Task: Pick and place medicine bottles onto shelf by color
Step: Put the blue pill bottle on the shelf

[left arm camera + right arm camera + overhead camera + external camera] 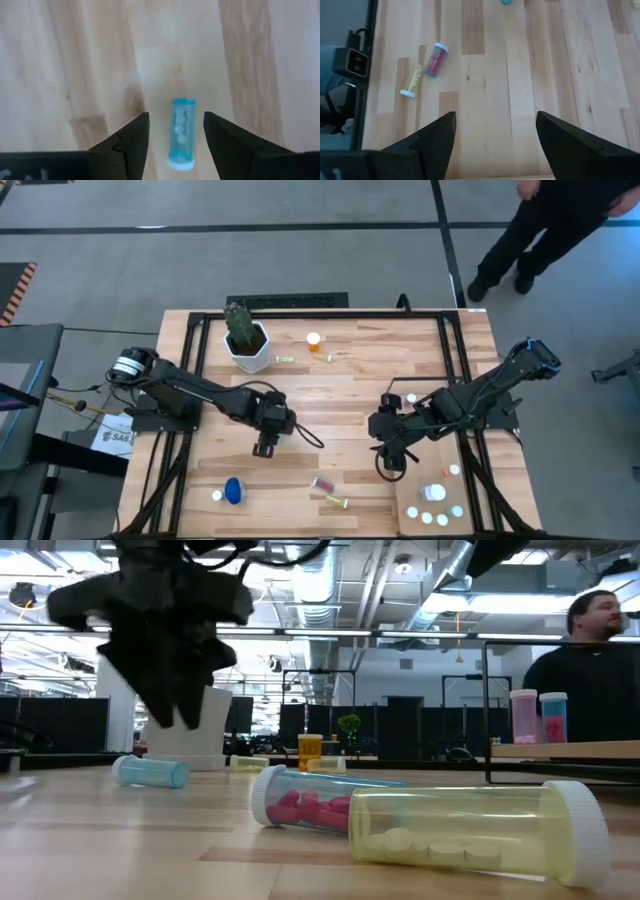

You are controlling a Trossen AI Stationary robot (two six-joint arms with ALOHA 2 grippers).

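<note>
The left gripper (175, 132) hangs over the middle of the table (340, 380) with its fingers apart and nothing between them yet; directly beneath, a teal bottle (182, 132) lies on its side, framed by the two fingertips, white cap toward the wrist. The right gripper (495, 132) hovers over bare planks at the right of the table, fingers spread wide and empty. Just to its right the shelf (480, 505) already carries several bottles standing upright, a pink and a teal one showing in the low view. Other bottles are scattered: a pink-filled bottle (435, 60) and a yellow-green bottle (413, 81) lie side by side near the front edge, a blue one (233, 491) sits at the near left, and an orange bottle (314, 341) stands far back, to the right of the potted cactus (246, 338). The likely trouble is the teal bottle rolling: it is a smooth cylinder on its side, so if one finger meets it before the other on the way down, it will probably scoot sideways out of the gap. Its body looks slightly off the midline between the fingers, which would make uneven contact more likely. A grip too close to the cap end could also let it pivot and slip during the carry. A person (540, 230) stands beyond the far right corner, clear of both arms.
</note>
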